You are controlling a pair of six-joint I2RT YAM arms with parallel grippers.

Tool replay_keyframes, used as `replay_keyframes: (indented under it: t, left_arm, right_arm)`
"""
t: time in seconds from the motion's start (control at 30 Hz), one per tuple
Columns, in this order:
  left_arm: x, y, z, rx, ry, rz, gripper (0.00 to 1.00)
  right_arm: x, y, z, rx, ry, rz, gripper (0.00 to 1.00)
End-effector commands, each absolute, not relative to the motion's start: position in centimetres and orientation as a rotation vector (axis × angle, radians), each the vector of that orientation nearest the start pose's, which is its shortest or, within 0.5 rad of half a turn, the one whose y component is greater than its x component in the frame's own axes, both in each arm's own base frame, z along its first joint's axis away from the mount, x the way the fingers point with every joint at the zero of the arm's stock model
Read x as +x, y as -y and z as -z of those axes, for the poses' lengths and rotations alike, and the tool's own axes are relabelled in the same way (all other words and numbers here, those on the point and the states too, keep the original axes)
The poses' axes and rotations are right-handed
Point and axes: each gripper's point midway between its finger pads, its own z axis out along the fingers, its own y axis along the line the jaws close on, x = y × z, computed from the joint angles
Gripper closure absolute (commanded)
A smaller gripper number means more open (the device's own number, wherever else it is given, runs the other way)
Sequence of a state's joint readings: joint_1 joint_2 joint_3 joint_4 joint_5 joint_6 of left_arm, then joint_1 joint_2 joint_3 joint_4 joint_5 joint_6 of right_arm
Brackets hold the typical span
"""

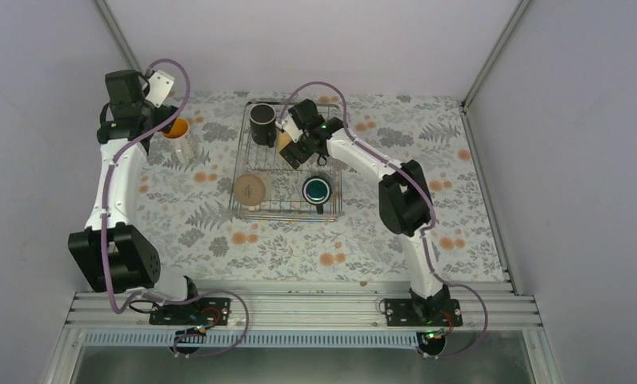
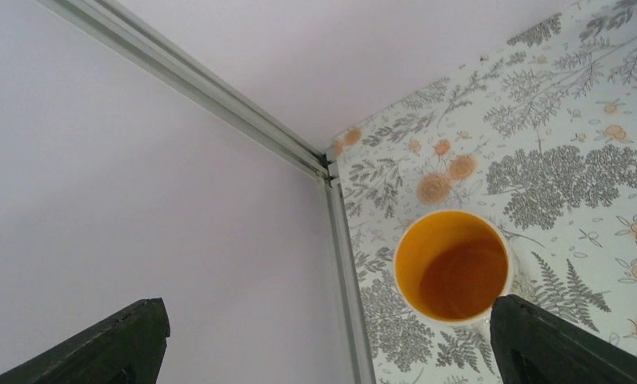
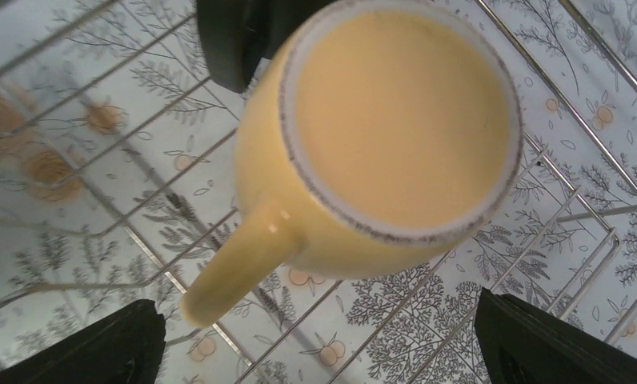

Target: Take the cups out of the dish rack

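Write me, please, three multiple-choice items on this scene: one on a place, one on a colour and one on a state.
1. Where is the green mug?
A. In the rack, at its near right corner.
B. Outside the rack, to its left.
C. In the rack, at its far left corner.

2. Which colour of mug sits below the right gripper?
A. Black.
B. Yellow.
C. Green.

3. How is the left gripper?
A. Shut on a mug.
B. Shut on nothing.
C. Open.

Answers: 1 A, it stands in the corner nearest the right arm's base. 2 B, the right wrist view shows a yellow mug there. 3 C, its fingers stand wide apart, gripping nothing.
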State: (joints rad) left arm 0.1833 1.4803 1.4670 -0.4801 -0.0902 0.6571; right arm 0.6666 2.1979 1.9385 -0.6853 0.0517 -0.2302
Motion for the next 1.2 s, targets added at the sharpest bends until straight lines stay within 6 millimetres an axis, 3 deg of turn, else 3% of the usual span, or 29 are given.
replay_keyframes:
  t: [0.0,0.23,0.43,0.97,1.17]
  left_arm:
    - [44.5,-10.0,-30.2,0.403,-2.096,-0.582,0.0]
    - [43.9,-9.5,-30.5,0.419,-2.076,-0.56,0.0]
    - [43.5,-9.2,-30.6,0.424,-2.072,-0.551,0.0]
    - [42.7,-8.4,-30.6,0.44,-2.059,-0.509,0.0]
    - [42.1,-8.0,-30.5,0.459,-2.051,-0.5,0.0]
  right_arm:
    - [47.1,-34.6,-12.6,-0.996,-2.271,-0.017,0.0]
    - [48.7,-34.9,-11.2,-0.994,-2.279,0.037,0.0]
    - [49.5,-34.0,-10.4,-0.975,-2.305,0.047,0.0]
    - [53.3,-29.1,-13.3,-0.869,-2.305,0.012,0.0]
    - [51.4,-31.6,-14.3,-1.019,-2.258,-0.231,0.0]
